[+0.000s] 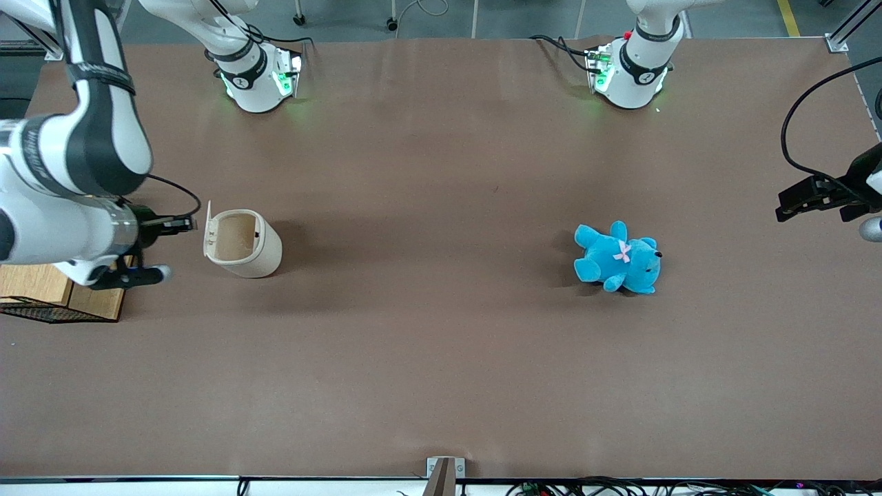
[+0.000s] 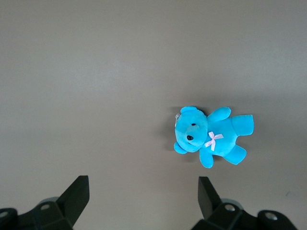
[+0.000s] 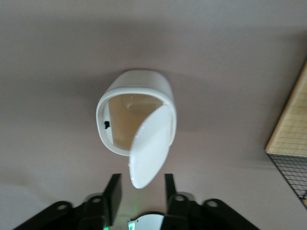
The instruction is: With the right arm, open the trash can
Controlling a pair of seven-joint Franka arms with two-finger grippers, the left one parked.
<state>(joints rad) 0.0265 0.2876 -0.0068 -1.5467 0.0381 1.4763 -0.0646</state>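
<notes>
- Firstly, at the working arm's end of the brown paper-covered table [image 1: 441,386], hard against that edge: a light wood box with black wire mesh [image 1: 48,297], partly covered by the large white jointed right arm with black panels [image 1: 76,158].
- Just above that box, the arm's black two-finger gripper [image 1: 160,248], fingers spread apart and clasping nothing; one finger [image 3: 113,191] and its partner flanking the tip of the lid without visible contact in the right wrist view.
- Just beside the gripper, toward the table's middle: the small cream-white plastic trash can [image 1: 251,244] with tan inside, standing on the table near the working arm's edge, roughly midway between the arm bases' edge and the front camera's edge.
- On its gripper side, the hinged cream-white flip lid [image 1: 207,231], swung up and standing nearly on edge, interior exposed.
- Well apart, toward the parked arm's end: a bright blue plush teddy with a pink bow [image 1: 618,258], lying on its back on bare table.
</notes>
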